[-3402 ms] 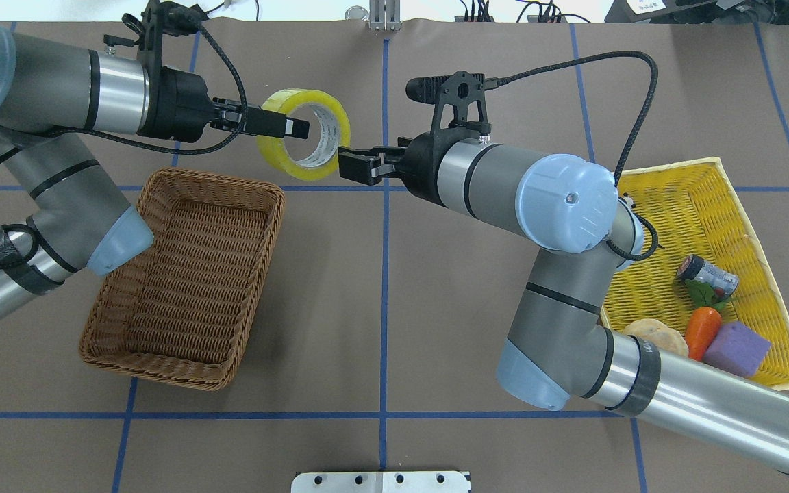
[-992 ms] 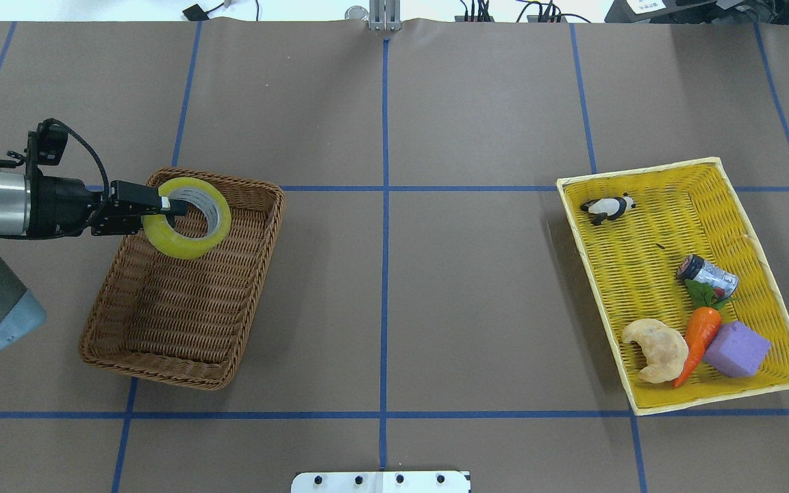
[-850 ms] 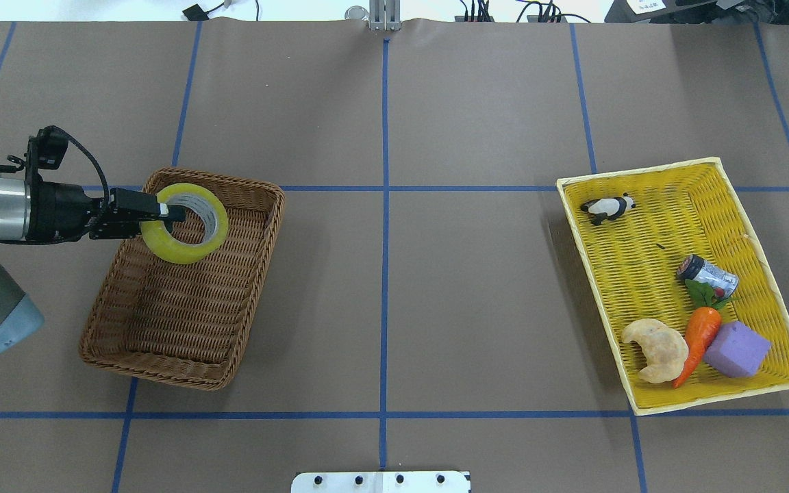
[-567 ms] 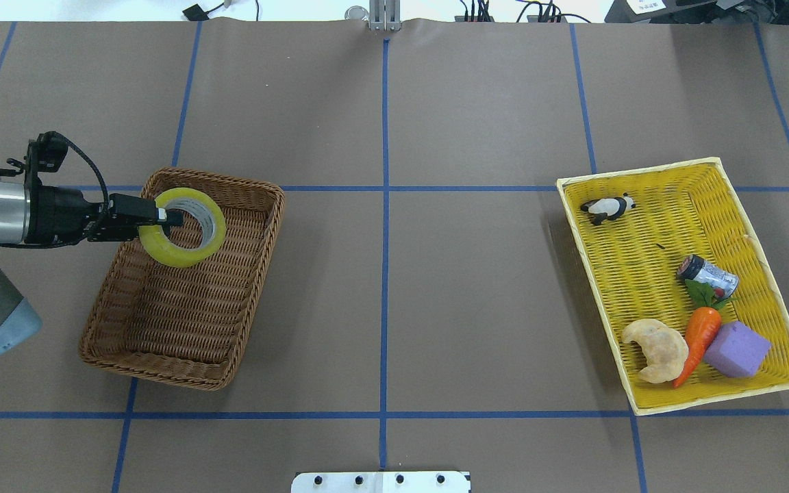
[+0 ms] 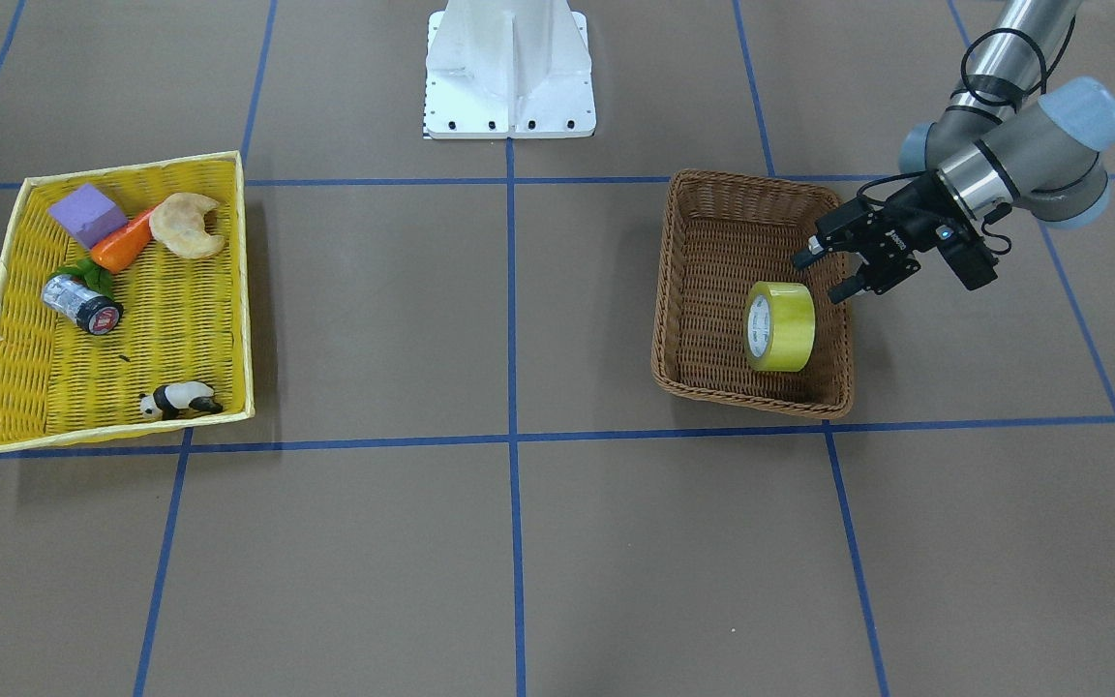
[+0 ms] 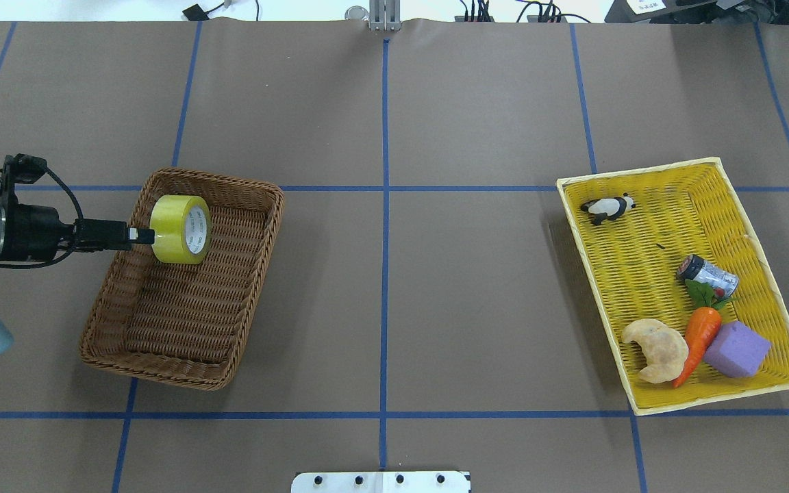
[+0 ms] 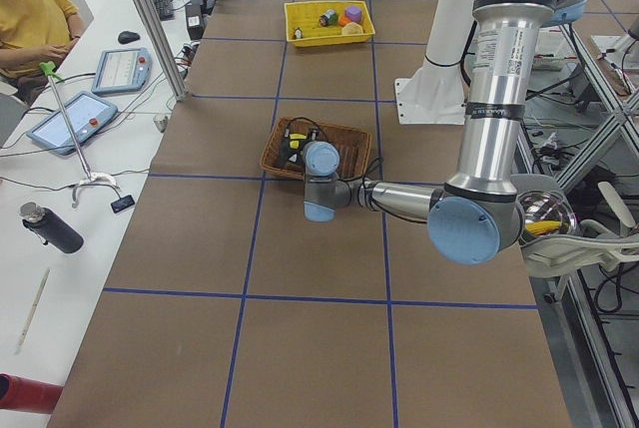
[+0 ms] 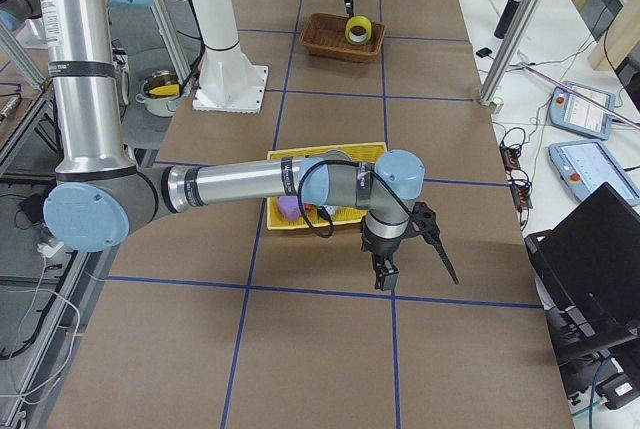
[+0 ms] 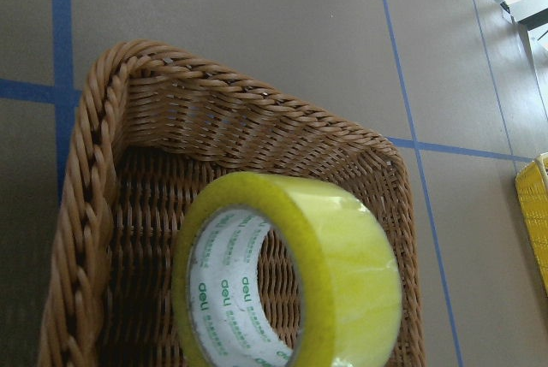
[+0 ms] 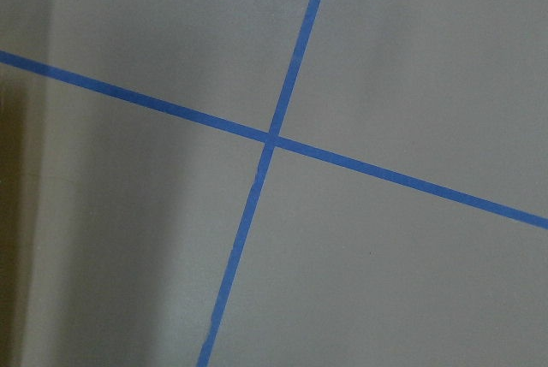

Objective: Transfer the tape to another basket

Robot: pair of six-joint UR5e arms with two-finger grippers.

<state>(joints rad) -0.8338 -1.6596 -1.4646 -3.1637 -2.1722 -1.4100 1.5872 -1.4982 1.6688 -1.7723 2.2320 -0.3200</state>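
Note:
The yellow tape (image 6: 177, 229) stands on its edge inside the brown wicker basket (image 6: 161, 356), near its far left corner. It also shows in the front view (image 5: 781, 326) and fills the left wrist view (image 9: 342, 264), white printed core to the left. My left gripper (image 5: 819, 278) is open and empty, its fingertips over the basket's left rim, a little apart from the tape. In the overhead view the left gripper (image 6: 135, 235) points at the roll. My right gripper (image 8: 384, 271) shows only in the exterior right view, over bare table; I cannot tell if it is open or shut.
The shallow yellow basket (image 6: 641, 169) lies at the right with a panda figure (image 6: 608, 207), a small can (image 6: 707, 274), a carrot, a croissant and a purple block. The robot's white base (image 5: 509, 68) stands at the near edge. Blue tape lines cross the brown table.
My left gripper has let go of the tape and drawn back to the left. The roll now stands on edge in the brown basket. The right arm has left the overhead view.

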